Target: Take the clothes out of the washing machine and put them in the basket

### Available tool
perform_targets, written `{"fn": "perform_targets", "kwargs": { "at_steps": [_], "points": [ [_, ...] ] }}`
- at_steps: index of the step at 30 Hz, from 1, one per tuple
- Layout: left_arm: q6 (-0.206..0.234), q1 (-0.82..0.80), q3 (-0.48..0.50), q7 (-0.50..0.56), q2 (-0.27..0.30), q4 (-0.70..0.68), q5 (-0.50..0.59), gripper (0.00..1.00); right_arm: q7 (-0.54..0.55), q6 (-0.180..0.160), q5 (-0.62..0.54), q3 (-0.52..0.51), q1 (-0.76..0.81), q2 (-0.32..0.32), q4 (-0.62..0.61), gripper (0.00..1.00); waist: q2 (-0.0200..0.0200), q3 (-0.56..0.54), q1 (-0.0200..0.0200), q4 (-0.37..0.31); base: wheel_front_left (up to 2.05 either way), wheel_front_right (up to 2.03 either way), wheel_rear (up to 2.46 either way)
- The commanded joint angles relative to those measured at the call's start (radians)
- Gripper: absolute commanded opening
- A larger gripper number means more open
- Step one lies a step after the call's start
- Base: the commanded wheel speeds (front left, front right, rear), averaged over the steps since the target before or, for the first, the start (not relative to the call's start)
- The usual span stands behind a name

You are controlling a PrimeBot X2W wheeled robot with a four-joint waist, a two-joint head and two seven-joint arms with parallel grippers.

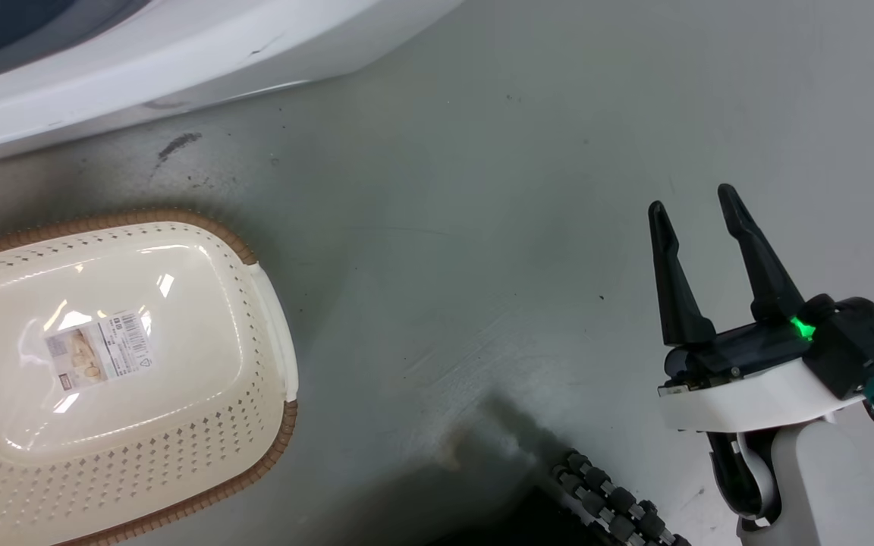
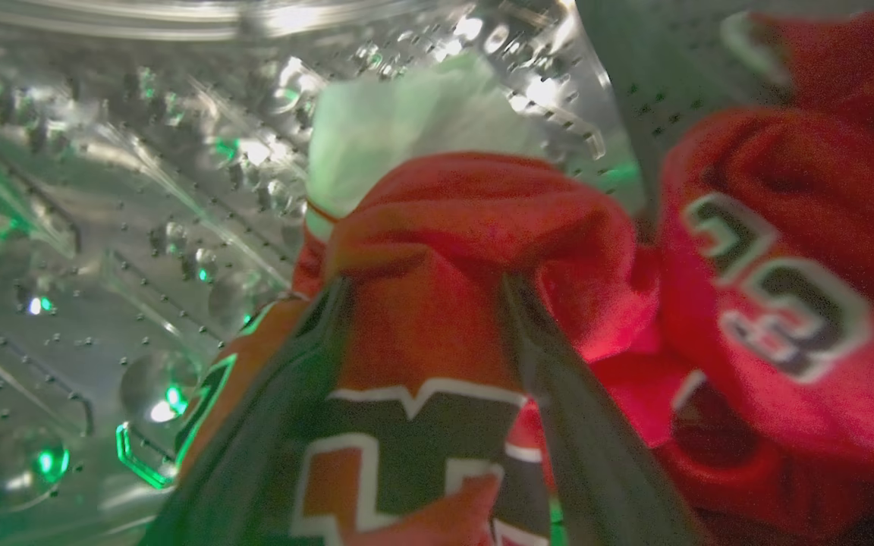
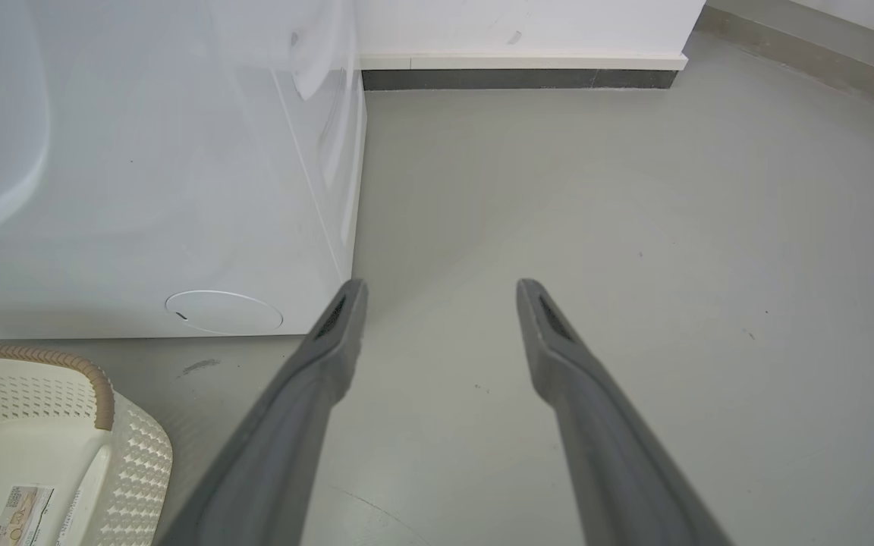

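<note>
From the head view, the basket (image 1: 274,356) sits on the floor (image 1: 482,227) at the near left. It holds nothing but its label sticker (image 1: 99,350), so no garment has reached it yet. The washing machine (image 1: 179,53) runs along the far left. Your right tool (image 1: 691,199) hovers at the near right, fingers spread wide, with nothing between them.

In the left wrist view you are inside the steel drum (image 2: 103,227), where the clothes (image 2: 482,220) lie heaped. The left tool (image 2: 423,296) has its fingers standing wide on either side of a raised fold of red cloth with black-and-white lettering. They straddle the fold but, as I read it, have not yet pinched it. A second red jersey (image 2: 786,318) bearing numbers lies to the right, and a pale cloth (image 2: 407,121) lies beyond the fold.

The step in hand looks like the first grasp. Next you need to close firmly on that fold, then draw it out through the porthole without snagging it. After that, carry it to the basket.

In the right wrist view, the right tool (image 3: 443,287) points along bare floor, open wide and empty. The washing machine's white front is on the left. A corner of the basket shows at the near left, again with only the sticker inside.
</note>
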Motion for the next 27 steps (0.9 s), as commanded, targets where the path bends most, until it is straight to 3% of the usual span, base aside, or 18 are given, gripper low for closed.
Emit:
{"fn": "perform_targets", "kwargs": {
  "at_steps": [1,5,6,7,8,18,27],
  "points": [
    [-0.002,-0.015,-0.006,0.012,0.012,0.012,-0.005,1.00,-0.002,-0.001,0.007,-0.004,-0.017,0.000,-0.008,1.00,0.0000,0.011,-0.0002,-0.008,0.00,0.00,0.00],
    [-0.002,-0.019,-0.009,0.022,0.021,0.029,-0.021,1.00,-0.002,-0.001,0.016,-0.003,-0.021,0.000,-0.019,1.00,0.0000,0.020,-0.0002,-0.012,0.00,0.00,0.00],
    [-0.003,-0.016,-0.010,0.025,0.022,0.033,-0.025,0.85,-0.002,-0.001,0.016,-0.003,-0.021,0.001,-0.020,1.00,0.0000,0.022,-0.0002,-0.011,0.00,0.00,0.00],
    [-0.003,-0.015,-0.012,0.021,0.021,0.034,-0.029,0.09,-0.002,-0.001,0.018,-0.002,-0.021,0.001,-0.021,1.00,0.0000,0.023,-0.0002,-0.010,0.00,0.00,0.00],
    [-0.003,-0.016,-0.013,0.014,0.019,0.031,-0.034,0.00,-0.002,-0.001,0.024,-0.003,-0.021,0.000,-0.022,1.00,0.0000,0.025,-0.0002,-0.008,0.00,0.00,0.00],
    [0.026,0.016,-0.008,-0.164,-0.015,0.012,-0.078,0.00,-0.002,-0.001,0.008,-0.035,-0.039,0.000,-0.012,1.00,0.0000,-0.012,-0.0002,0.031,0.00,0.00,0.00],
    [0.065,0.160,0.047,-0.436,-0.113,0.049,-0.183,0.00,-0.002,-0.001,-0.050,-0.105,-0.031,0.000,0.001,1.00,0.0000,-0.146,-0.0002,0.115,0.00,0.00,0.00]
  ]
}}
